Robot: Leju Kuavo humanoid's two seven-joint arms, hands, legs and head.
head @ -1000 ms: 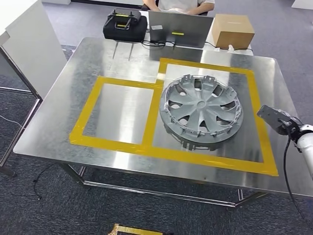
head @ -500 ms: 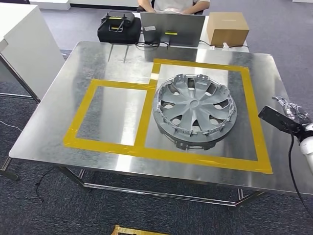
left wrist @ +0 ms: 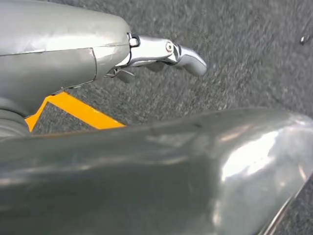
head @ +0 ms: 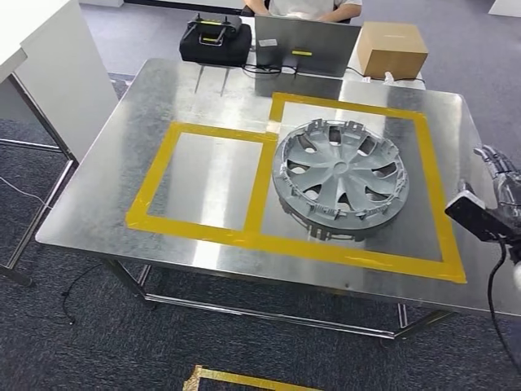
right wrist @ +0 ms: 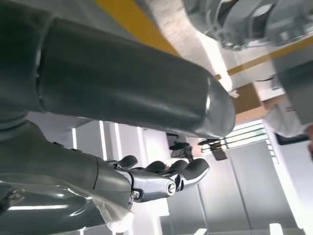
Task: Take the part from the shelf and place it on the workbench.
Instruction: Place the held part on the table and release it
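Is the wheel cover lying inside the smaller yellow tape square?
No, the wheel cover lies inside the larger yellow tape square, on the right of the workbench.

Person (head: pixel 313 8) cropped above forearms, right robot hand (head: pixel 501 191) cut by edge, hubcap (right wrist: pixel 251 22) blurred

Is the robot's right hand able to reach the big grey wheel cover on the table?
Probably yes. The right hand is raised at the table's right edge, open, and only bare metal and yellow tape lie between it and the wheel cover.
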